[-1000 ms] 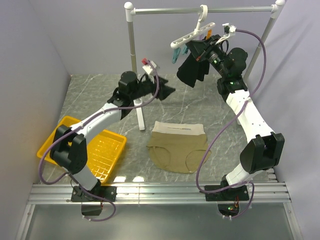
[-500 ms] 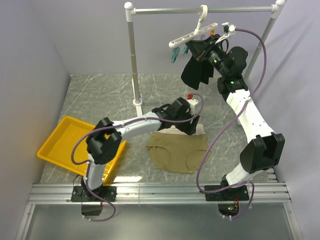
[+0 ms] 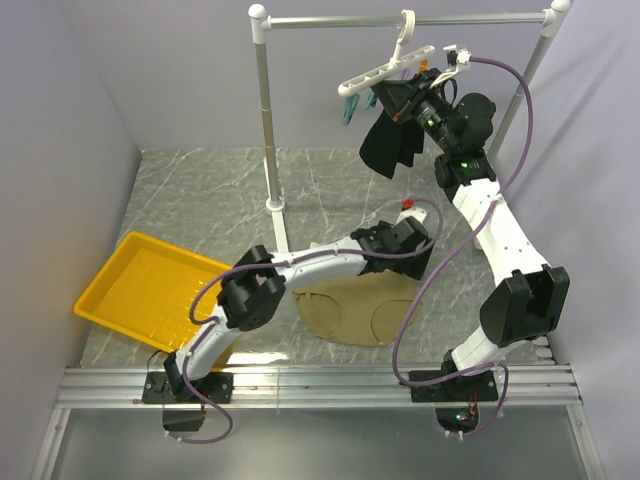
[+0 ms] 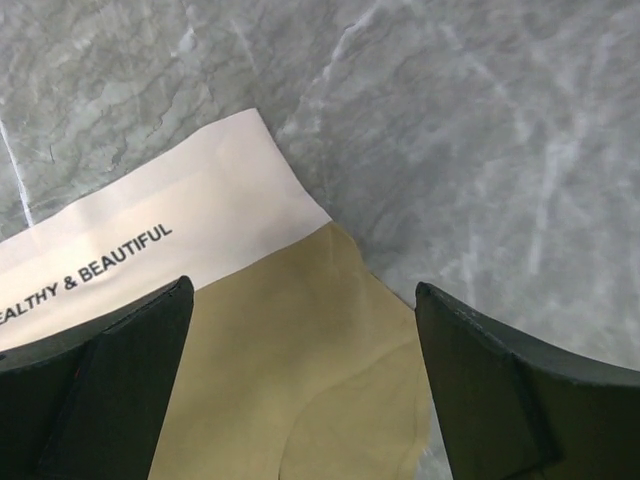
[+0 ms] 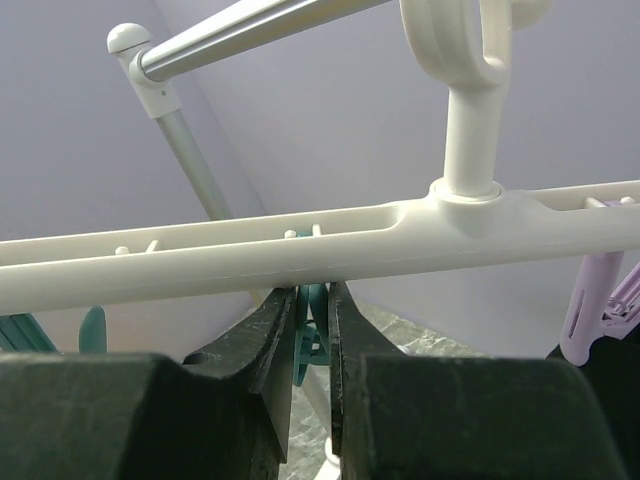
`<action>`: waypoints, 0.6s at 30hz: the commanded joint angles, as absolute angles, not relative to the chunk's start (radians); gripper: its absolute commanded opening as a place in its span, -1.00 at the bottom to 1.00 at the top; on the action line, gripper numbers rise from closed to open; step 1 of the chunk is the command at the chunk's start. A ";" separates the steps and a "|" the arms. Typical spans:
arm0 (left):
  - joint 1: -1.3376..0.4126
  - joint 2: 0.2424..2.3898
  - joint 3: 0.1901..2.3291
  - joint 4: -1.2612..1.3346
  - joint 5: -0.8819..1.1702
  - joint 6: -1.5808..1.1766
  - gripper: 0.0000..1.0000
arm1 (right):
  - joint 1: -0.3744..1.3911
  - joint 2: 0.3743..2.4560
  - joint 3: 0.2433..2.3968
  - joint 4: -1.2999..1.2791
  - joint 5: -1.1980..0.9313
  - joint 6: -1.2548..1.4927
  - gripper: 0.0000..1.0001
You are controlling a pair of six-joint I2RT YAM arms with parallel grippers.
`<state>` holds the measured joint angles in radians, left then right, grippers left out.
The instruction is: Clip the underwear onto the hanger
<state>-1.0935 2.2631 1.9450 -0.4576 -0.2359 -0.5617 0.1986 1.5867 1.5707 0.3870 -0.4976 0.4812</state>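
Note:
The tan underwear [image 3: 352, 310] lies flat on the marble table; its cream waistband with black lettering [image 4: 150, 240] shows in the left wrist view. My left gripper [image 3: 405, 255] is open just above the underwear's far right corner [image 4: 300, 360], fingers [image 4: 500, 390] spread on either side of the fabric. The white hanger [image 3: 385, 70] hangs by its hook from the silver rail. My right gripper [image 3: 385, 95] is shut on a teal clip [image 5: 312, 330] under the hanger bar [image 5: 330, 250]. A purple clip [image 5: 590, 300] hangs to the right.
A black garment [image 3: 390, 145] hangs from the hanger below the right gripper. The silver rail [image 3: 400, 20] stands on a post [image 3: 268, 120] with a white foot. A yellow tray [image 3: 150, 290] sits at the left front.
My left arm has swung right from the post area and come down over the underwear's far right corner. The right arm has stayed at the hanger.

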 commanded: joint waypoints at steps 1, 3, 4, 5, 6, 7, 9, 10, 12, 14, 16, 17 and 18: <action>-1.112 2.325 2.016 -0.485 -0.383 -0.546 0.96 | 0.199 1.572 1.592 0.420 -0.477 0.474 -1.00; -1.114 2.362 2.037 -0.485 -0.406 -0.522 0.97 | 0.198 1.574 1.592 0.419 -0.477 0.472 -1.00; -1.114 2.373 2.040 -0.486 -0.432 -0.517 0.97 | 0.198 1.575 1.592 0.419 -0.477 0.472 -1.00; -1.112 2.379 2.043 -0.488 -0.440 -0.512 0.98 | 0.198 1.575 1.592 0.419 -0.479 0.472 -1.00; -1.111 2.387 2.040 -0.488 -0.448 -0.512 0.98 | 0.198 1.575 1.592 0.419 -0.480 0.472 -1.00; -1.108 2.388 2.037 -0.488 -0.459 -0.514 0.98 | 0.199 1.575 1.591 0.419 -0.482 0.474 -1.00; -1.104 2.385 2.020 -0.492 -0.466 -0.515 0.98 | 0.196 1.574 1.592 0.417 -0.480 0.471 -1.00; -1.101 2.379 2.011 -0.497 -0.472 -0.514 0.98 | 0.198 1.574 1.592 0.416 -0.480 0.469 -1.00; -1.098 2.356 1.974 -0.515 -0.480 -0.508 0.98 | 0.198 1.575 1.591 0.416 -0.482 0.468 -1.00; -1.094 2.326 1.929 -0.537 -0.491 -0.509 0.97 | 0.196 1.574 1.591 0.417 -0.480 0.468 -1.00; -1.082 2.297 1.860 -0.558 -0.499 -0.512 0.96 | 0.196 1.574 1.591 0.419 -0.482 0.471 -1.00; -1.074 2.261 1.833 -0.563 -0.492 -0.515 0.94 | 0.196 1.575 1.591 0.419 -0.482 0.471 -1.00; -1.066 2.241 1.806 -0.561 -0.483 -0.514 0.93 | 0.198 1.574 1.591 0.419 -0.483 0.472 -1.00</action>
<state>-1.0874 2.3360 1.8713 -0.4923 -0.4545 -0.5335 0.1986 1.5867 1.5707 0.3870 -0.4980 0.4808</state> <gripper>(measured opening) 0.972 0.190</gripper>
